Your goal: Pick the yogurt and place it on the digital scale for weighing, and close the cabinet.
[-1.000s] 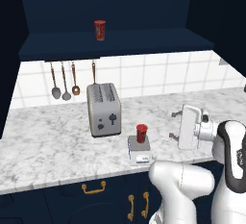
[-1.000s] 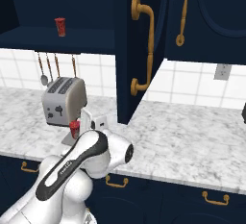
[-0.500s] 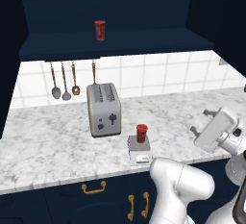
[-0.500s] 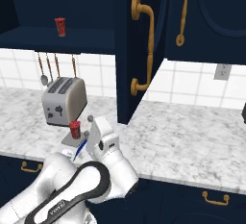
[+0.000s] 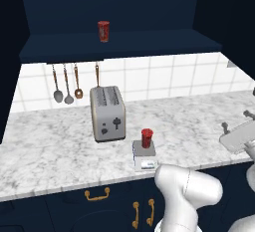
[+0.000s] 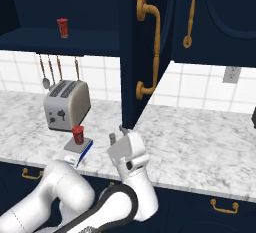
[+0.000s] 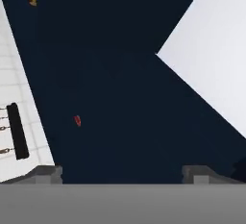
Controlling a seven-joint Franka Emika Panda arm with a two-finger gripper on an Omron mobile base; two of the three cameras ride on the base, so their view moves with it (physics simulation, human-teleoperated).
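Red yogurt on the grey-topped, blue-edged digital scale; silver toaster on white-and-grey marbled counter; dark navy cabinet with brass handles; second red cup on its shelf.

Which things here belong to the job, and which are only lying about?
Job: yogurt on the digital scale; open cabinet; open gripper.
Lying about: toaster; hanging utensils; second red cup in the cabinet.

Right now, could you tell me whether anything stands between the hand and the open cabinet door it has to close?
Nothing visible does. The open hand sits just below the cabinet door, with only bare counter near it; the yogurt already rests on the scale, off to the side.
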